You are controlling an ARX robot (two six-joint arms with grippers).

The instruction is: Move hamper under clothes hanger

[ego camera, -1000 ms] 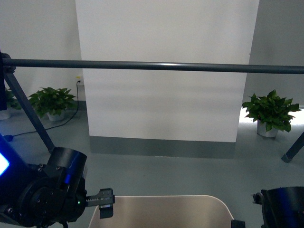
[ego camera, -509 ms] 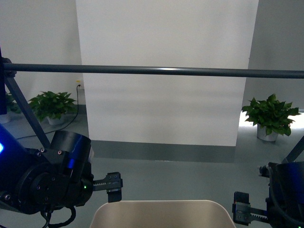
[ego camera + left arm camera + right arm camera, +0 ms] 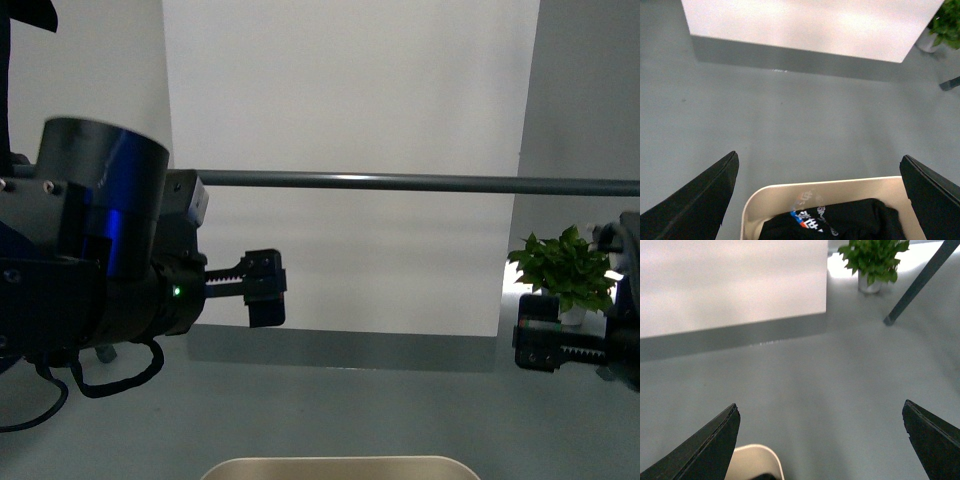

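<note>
Nearest to us, the hamper sits on the floor at the very bottom of the front view, only its beige far rim showing, roughly centred between our two arms. The left wrist view looks down into it and shows a black garment with a printed patch lying inside. The right wrist view catches just one rounded corner of the rim, so we judge the left arm to be the nearer one, more squarely above the bin.

Both arms are raised well above it. Our left gripper has its fingers spread wide, the hamper's rim showing in the gap between them, and it grips nothing. Our right gripper is likewise spread wide and empty, over bare grey floor. From both, the hamper lies below and back towards us.

Farther off, the clothes hanger runs its long bar straight across the front view, left to right, with one splayed leg planted beside a potted plant. The hamper's long side seems parallel to that bar. We judge it still sits short of the bar, so the push needed is straight ahead, away from us. A white panel stands behind.
</note>
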